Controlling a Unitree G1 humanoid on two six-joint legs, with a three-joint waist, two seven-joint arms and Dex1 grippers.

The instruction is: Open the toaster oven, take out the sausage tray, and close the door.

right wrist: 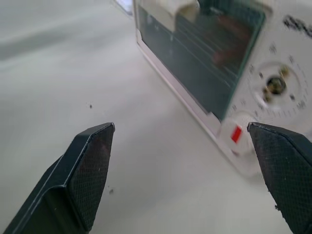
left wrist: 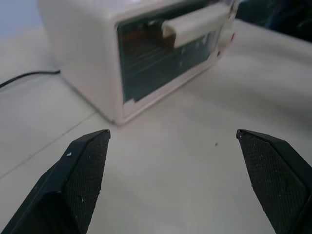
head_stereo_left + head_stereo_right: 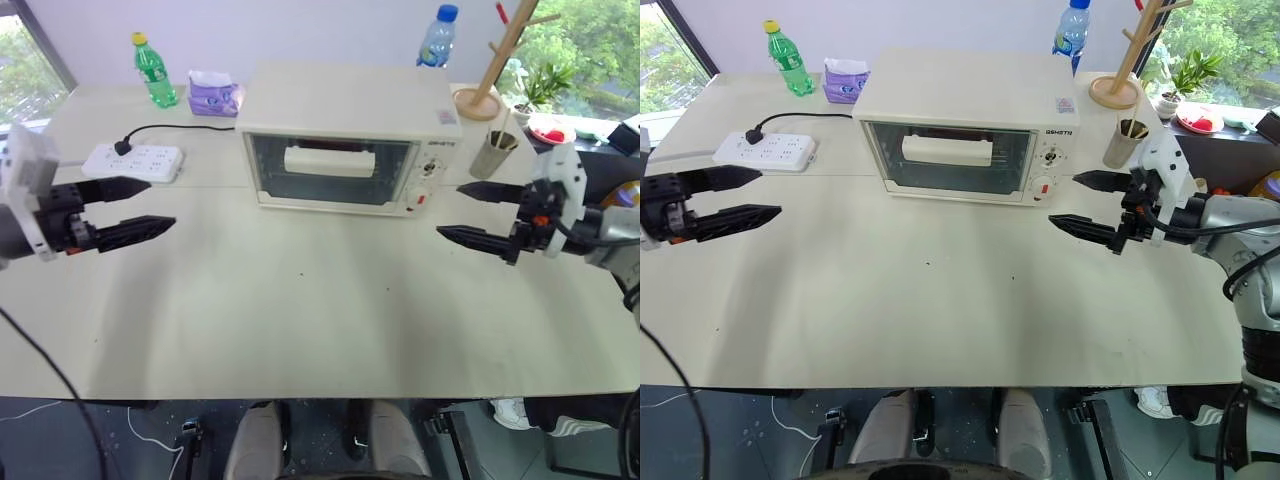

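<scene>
The toaster oven (image 3: 350,135) stands toward the far middle of the pale worktop (image 3: 300,310), its front turned to the robot. The door (image 3: 330,170), a glass panel in a pale frame, is shut and upright, with its wide white bar handle (image 3: 329,160) across the upper part of the glass. The control panel (image 3: 430,172) with a knob and a red mark sits at the oven's right side. Through the glass in the right wrist view, a reddish shape lies behind the wire bars; whether it is the sausage tray cannot be told.

Left end effector (image 3: 140,208): held above the worktop to the left of the oven and well apart from it, fingers spread wide, holding nothing. Right end effector (image 3: 478,213): held to the right of the oven, near the control panel but not touching it, fingers likewise spread wide and empty.

Surrounding items: a white power strip (image 3: 133,160) with a black cable lies left of the oven; a green bottle (image 3: 155,70) and a purple tissue pack (image 3: 213,94) stand at the far left; a blue-capped bottle (image 3: 438,37), a wooden rack (image 3: 490,60) and a cup (image 3: 492,152) stand at the far right
</scene>
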